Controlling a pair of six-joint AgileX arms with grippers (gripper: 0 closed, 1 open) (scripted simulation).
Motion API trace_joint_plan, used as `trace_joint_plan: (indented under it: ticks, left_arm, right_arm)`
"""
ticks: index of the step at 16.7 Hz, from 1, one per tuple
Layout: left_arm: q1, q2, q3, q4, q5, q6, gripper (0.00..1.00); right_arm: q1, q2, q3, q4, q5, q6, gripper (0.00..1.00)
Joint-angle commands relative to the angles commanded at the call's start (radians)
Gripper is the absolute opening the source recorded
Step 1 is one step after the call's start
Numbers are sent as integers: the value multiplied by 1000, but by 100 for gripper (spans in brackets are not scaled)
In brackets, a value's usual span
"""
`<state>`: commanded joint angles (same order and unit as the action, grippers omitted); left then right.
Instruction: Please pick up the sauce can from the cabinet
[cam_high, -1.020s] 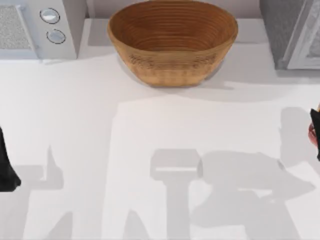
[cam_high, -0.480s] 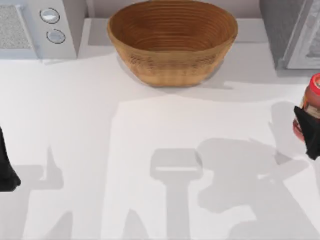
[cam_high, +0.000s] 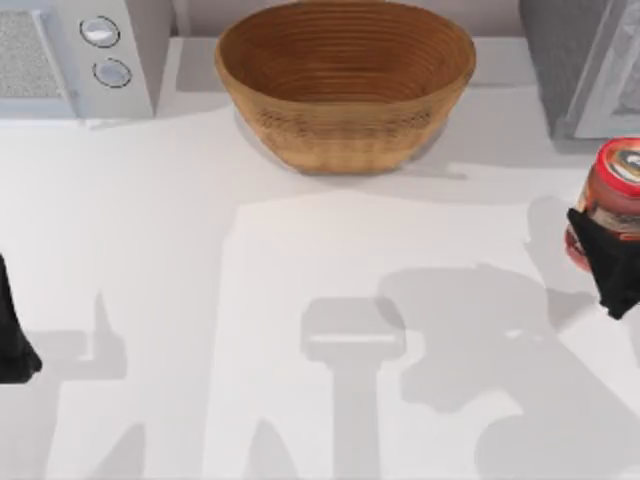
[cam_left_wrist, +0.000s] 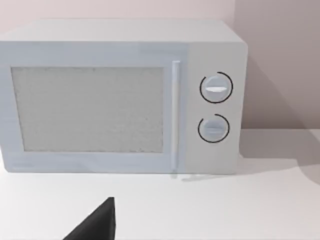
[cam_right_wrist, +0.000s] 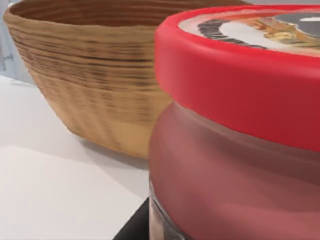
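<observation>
- One sauce can (cam_high: 618, 195) is seen in the top view at the table's right edge, just in front of the grey cabinet (cam_high: 580, 65); it is carried upright by the right gripper (cam_high: 606, 262), whose dark fingers are clamped on its lower body.
- One wicker basket (cam_high: 345, 85) is counted at the far middle, one microwave (cam_high: 75, 55) at the far left, and one white table (cam_high: 300, 250) under them all; the can is well apart from the basket.
- The left gripper (cam_high: 15, 335) is parked at the left edge of the table; whether its fingers are apart or together cannot be told.
- In the left wrist view, one microwave (cam_left_wrist: 120, 95) with two round dials is counted, and one dark fingertip (cam_left_wrist: 97, 222) of the left gripper is seen low in front of it.
- In the right wrist view, the sauce can (cam_right_wrist: 235, 165) is seen very close, with a thick red lid over a smooth reddish wall; the basket (cam_right_wrist: 90, 75) stands beyond it.
- The can is judged stiff and fairly light, so a firm squeeze should not dent it; its glossy round wall is judged slippery, so twisting or sliding in the grip is the likely risk.
- The best hold is judged to be across the straight body below the lid's overhang, with the can kept upright.
</observation>
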<state>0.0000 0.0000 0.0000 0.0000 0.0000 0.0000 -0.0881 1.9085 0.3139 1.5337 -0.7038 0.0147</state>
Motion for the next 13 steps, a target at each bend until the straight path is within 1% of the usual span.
trace_joint_plan:
  ticks: [5,7,13]
  left_arm:
    - [0,0,0,0,0,0,100]
    - [0,0,0,0,0,0,100]
    - [0,0,0,0,0,0,100]
  right_arm:
    - [-8,107,41,124,-108,-3,0]
    - [-11,128,49,147,-133,-2,0]
    - [-7,127,46,147,-134,0,0]
